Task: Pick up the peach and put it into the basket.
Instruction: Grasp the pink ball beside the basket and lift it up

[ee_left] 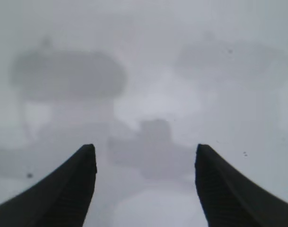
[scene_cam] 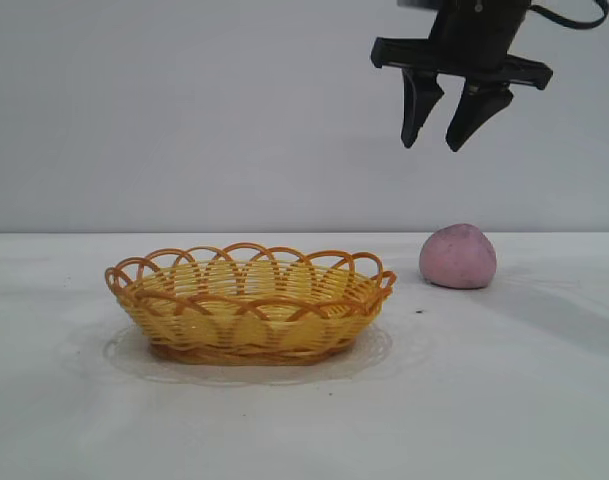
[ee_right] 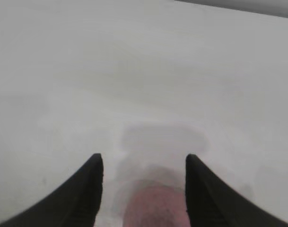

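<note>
We see the white counter (scene_cam: 544,400) carrying both of the task's things, and nothing has been moved into place yet. The basket (scene_cam: 250,308) sits left of centre on the near part of the counter, and as far as its open weave and rim let us see, it holds nothing. The peach (scene_cam: 458,256) rests on the counter to the right of the basket and a little farther back, well apart from it and untouched.

The right tool (scene_cam: 451,122) hangs in the air above the peach, slightly to its left, fingers spread and empty; its wrist view shows the peach (ee_right: 155,208) low between the two fingers. The left tool (ee_left: 146,189) is also spread and holds nothing, with only bare counter and shadows before it.

We judge the task barely begun: descending, grasping, carrying and releasing all remain.
</note>
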